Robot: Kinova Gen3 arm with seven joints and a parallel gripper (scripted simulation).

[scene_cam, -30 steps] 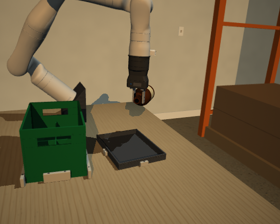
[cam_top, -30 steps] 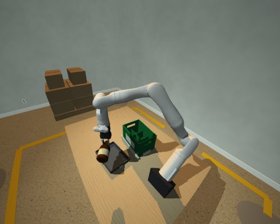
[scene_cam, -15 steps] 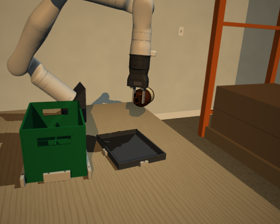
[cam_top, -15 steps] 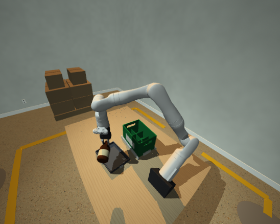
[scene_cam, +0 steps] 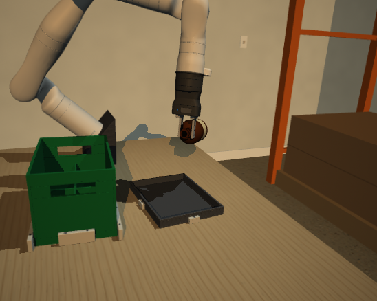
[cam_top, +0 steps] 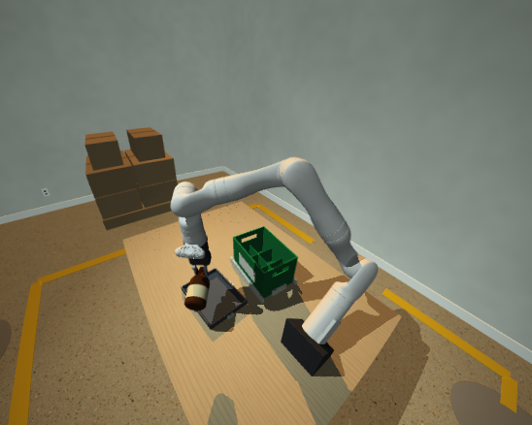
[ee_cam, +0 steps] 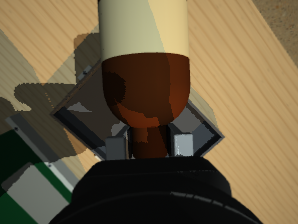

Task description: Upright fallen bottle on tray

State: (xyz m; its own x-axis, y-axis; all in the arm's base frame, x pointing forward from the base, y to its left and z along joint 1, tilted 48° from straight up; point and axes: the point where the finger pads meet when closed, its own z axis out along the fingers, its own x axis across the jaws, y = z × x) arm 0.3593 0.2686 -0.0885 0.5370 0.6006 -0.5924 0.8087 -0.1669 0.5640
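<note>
Bottle (cam_top: 196, 292) (scene_cam: 196, 131) (ee_cam: 145, 85), brown with a cream label, is held up in the air by the fingers (cam_top: 200, 270) (scene_cam: 187, 128), as shown in the top view. Its neck is pinched between them, and its fat end is pointed away from the crate side, lower in the picture. Part of the black tray (cam_top: 215, 323) (scene_cam: 192, 220) (ee_cam: 206, 152) is hidden behind it. A green crate (cam_top: 280, 280) (scene_cam: 71, 209) (ee_cam: 10, 145) is seen near the tray, with small walls inside it. The big black block (cam_top: 305, 346) (scene_cam: 109, 137) is topped by the foot of the white arm (cam_top: 254, 184) (scene_cam: 192, 38). In the exterior view, the bottle is seen lying on its side in the air, with its round mouth turned to the front. The fingers are pointed down and are closed on its neck. The tray is laid flat on the table (cam_top: 216, 374) (scene_cam: 208, 264) (ee_cam: 240, 90), and nothing is held in it. The crate is stood level beside it, well apart from the bottle. In the wrist view, the neck is squeezed from both sides by the fingers, and the wide brown part and label are stretched out past them. The tray is partly covered by the bottle, and only a corner of the crate is shown.
</note>
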